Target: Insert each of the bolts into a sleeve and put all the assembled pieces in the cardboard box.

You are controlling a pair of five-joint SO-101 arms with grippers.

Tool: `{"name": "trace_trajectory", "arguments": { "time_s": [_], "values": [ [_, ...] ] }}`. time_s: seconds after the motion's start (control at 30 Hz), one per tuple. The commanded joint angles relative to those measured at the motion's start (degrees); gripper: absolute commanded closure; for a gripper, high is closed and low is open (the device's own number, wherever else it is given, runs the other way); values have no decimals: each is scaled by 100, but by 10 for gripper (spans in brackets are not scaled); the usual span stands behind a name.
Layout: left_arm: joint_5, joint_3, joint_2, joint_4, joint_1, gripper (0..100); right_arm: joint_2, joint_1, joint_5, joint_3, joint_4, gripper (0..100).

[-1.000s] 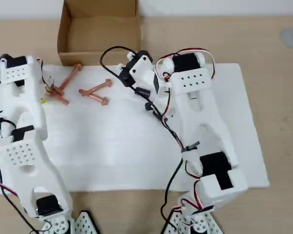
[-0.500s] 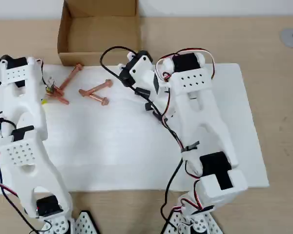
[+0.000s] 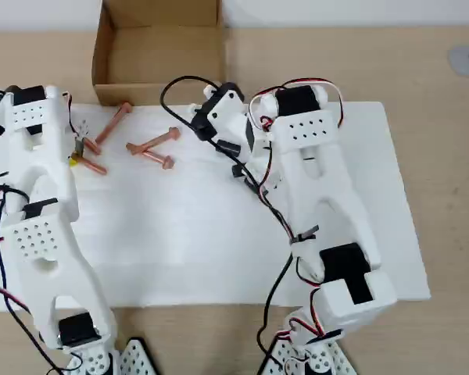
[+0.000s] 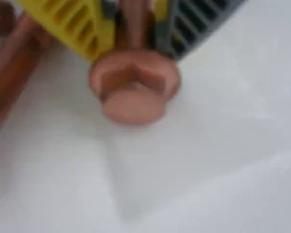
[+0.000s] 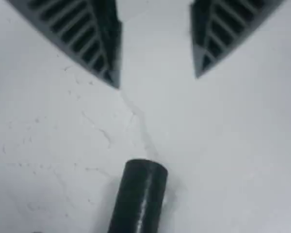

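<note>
A copper bolt [image 4: 135, 90] is sitting clamped in the left gripper [image 4: 131, 48]. Its hexagonal head is sticking out past the yellow finger [image 4: 72, 29] and the grey finger [image 4: 194, 19], and its shaft is running up between them. In the high view this left gripper [image 3: 76, 150] is hanging over the far left part of the white foam sheet [image 3: 180, 234], with the held bolt [image 3: 92, 166] pointing to the right and slightly nearer. Another copper shaft [image 4: 12, 73] is lying just beside the held bolt.

To the right of the gripper, 3 more bolts are lying loose on the sheet. 1 slanted bolt [image 3: 113, 123] is lying close to the cardboard box [image 3: 100, 55]. The other 2 bolts [image 3: 152, 141] [image 3: 150, 156] are forming a narrow V with their left ends close together. The box is standing open on the wooden table [image 3: 438, 141], just beyond the sheet's far edge.

The right gripper [image 5: 156, 77] is hovering over the sheet with its 2 grey fingers spread apart and nothing between them. A black sleeve [image 5: 138, 194] is lying on the sheet near its fingertips, apart from both.
</note>
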Motion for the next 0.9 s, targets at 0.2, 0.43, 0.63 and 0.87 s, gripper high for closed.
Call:
{"name": "trace_trajectory", "arguments": {
  "time_s": [0.2,0.43,0.63,0.87],
  "values": [
    [-888,-3147,22,1899,-18,995,-22,-75,-290,-22,-123,869],
    [-1890,-3367,-769,1890,79,995,48,-189,-967,-92,-949,868],
    [-2242,-1644,-1833,1881,264,988,1182,-356,-440,-1051,-791,868],
    [-2242,-79,-3495,1785,264,987,3108,-400,1152,-3952,396,868]
  ]
}}
